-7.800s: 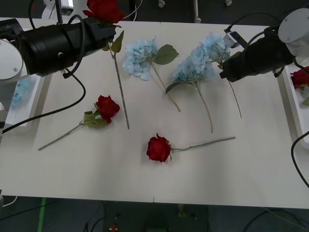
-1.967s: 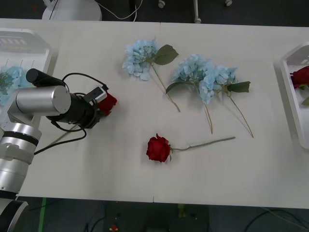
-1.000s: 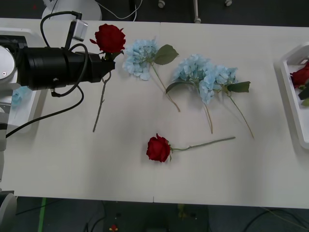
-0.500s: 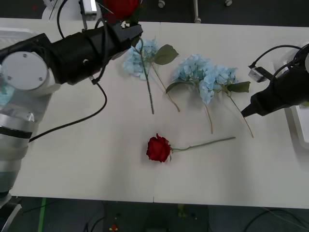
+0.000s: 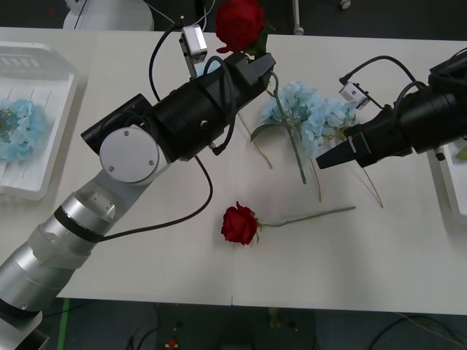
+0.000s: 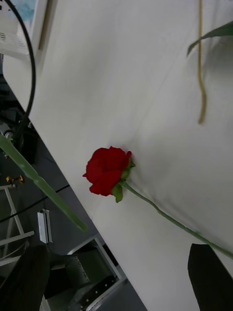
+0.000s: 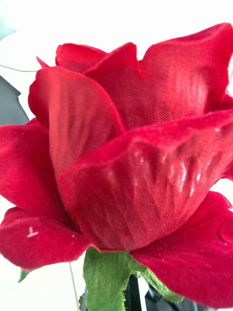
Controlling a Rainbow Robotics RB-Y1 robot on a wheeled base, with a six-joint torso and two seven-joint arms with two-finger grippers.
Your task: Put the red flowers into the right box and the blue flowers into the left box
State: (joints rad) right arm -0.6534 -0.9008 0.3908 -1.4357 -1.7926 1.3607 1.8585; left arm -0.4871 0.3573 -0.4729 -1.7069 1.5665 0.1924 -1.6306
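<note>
My left gripper (image 5: 257,64) is shut on the stem of a red rose (image 5: 239,22) and holds it up over the back middle of the table, above the blue flowers (image 5: 310,113). Its bloom (image 7: 131,146) looms close in the left wrist view, and the stem (image 6: 43,187) hangs down. A second red rose (image 5: 240,224) (image 6: 107,170) lies on the table in front. My right gripper (image 5: 325,159) (image 6: 119,265) hovers open by the blue flowers' stems, right of that rose. One blue flower (image 5: 18,127) lies in the left box (image 5: 51,58). The right box (image 5: 446,186) is mostly behind my right arm.
My left arm crosses the table diagonally from the front left and covers part of the back middle. Cables loop off both wrists. The table's front edge (image 6: 73,209) runs close in front of the lying rose, with floor and a frame beyond.
The left gripper has carried its rose to the right, over the blue flowers. The right gripper has moved left, nearer the table's middle.
</note>
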